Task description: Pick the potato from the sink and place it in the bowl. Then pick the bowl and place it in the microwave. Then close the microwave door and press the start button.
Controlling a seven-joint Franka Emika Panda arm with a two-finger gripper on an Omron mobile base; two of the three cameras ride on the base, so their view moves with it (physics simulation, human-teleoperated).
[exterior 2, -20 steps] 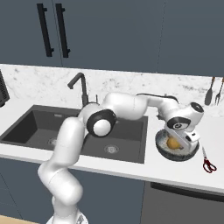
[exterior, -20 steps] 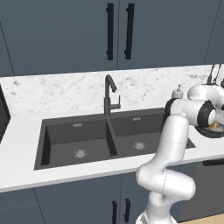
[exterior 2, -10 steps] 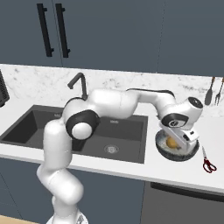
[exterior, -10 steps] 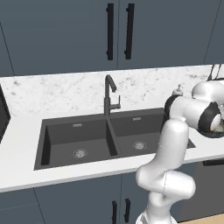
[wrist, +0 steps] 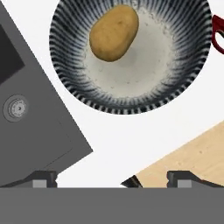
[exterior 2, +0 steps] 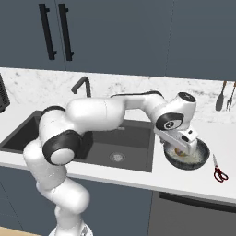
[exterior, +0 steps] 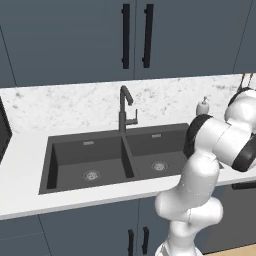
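Now, from the left, the dark sink (exterior 2: 110, 147) sits set into the white counter (exterior 2: 138, 177), both basins bare. To its right the gripper (exterior 2: 184, 146) hangs just over the bowl (exterior 2: 201, 157), jaws spread wide and holding nothing. The potato (wrist: 113, 33) lies inside the bowl, and red-handled scissors (exterior 2: 219, 172) rest just beside it.

Potato (wrist: 113, 33) in bowl (wrist: 70, 74) on counter (wrist: 131, 131) beside sink (wrist: 30, 127)
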